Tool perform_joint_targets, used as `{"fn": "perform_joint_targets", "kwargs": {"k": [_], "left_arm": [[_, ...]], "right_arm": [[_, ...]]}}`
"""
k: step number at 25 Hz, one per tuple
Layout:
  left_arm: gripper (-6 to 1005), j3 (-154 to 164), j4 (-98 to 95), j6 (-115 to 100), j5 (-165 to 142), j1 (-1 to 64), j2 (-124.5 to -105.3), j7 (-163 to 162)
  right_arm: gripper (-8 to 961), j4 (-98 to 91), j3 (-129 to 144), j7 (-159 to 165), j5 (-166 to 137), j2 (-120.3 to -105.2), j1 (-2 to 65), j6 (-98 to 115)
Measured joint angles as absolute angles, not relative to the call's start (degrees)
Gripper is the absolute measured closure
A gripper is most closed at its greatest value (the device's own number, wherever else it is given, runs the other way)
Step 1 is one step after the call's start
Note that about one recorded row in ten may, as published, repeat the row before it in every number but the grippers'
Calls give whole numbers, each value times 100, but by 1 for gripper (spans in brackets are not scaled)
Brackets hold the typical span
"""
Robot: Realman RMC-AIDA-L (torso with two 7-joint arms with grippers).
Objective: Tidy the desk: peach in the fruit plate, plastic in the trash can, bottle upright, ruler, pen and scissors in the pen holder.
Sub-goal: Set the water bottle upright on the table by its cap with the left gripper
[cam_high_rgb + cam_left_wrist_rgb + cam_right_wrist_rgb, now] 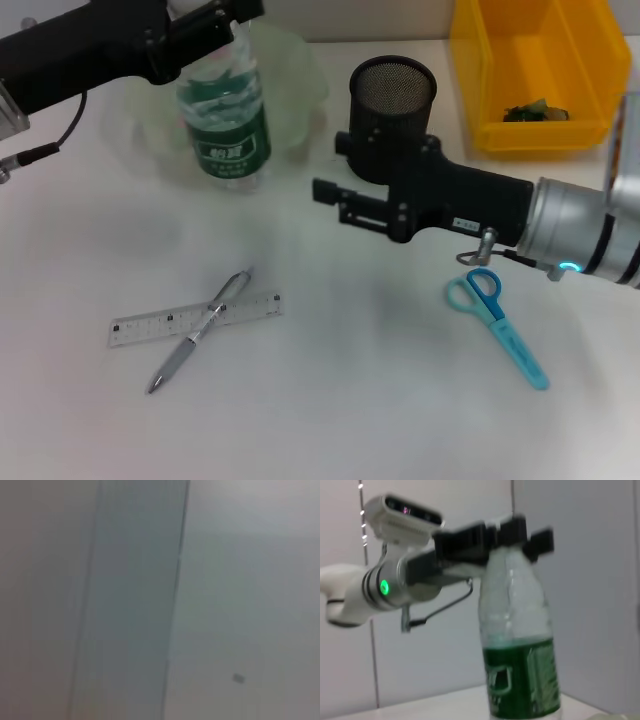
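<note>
At upper left of the head view, the left gripper [215, 22] has its fingers closed on the neck of the bottle [225, 115], held upright above the desk [350, 400]. Bottle step near complete; release likely follows. Right gripper [335, 200] at centre, fingers partly open; ruler [150, 325], pen [190, 340] and scissors [500, 325] await.

The head camera looks down from above on the white counter [330, 400], taking in both arms. The right wrist camera sits low and looks sideways, close on the bottle [520, 645] and the left claw [492, 537] at its neck; the head view shares both. The left wrist camera faces blank pale surfaces, nothing recognisable.
</note>
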State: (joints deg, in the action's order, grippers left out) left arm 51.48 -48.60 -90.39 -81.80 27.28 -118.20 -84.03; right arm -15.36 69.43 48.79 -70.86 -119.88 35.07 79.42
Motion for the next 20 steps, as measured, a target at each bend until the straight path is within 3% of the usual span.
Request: {"fn": "perform_joint_targets", "kwargs": {"k": [8,20], "left_arm": [[564,5192,-4801,-8097,-8729,2600,-11841,-8225],[560,5167,-4318,-7723,-8742,2504,-11851,-7676]], "right_arm": [[329,-1635,6934,4875,-6369,-11973,3054,8036],[329,-1732,6934,4870,-6336,-11973,2954,8072]]}}
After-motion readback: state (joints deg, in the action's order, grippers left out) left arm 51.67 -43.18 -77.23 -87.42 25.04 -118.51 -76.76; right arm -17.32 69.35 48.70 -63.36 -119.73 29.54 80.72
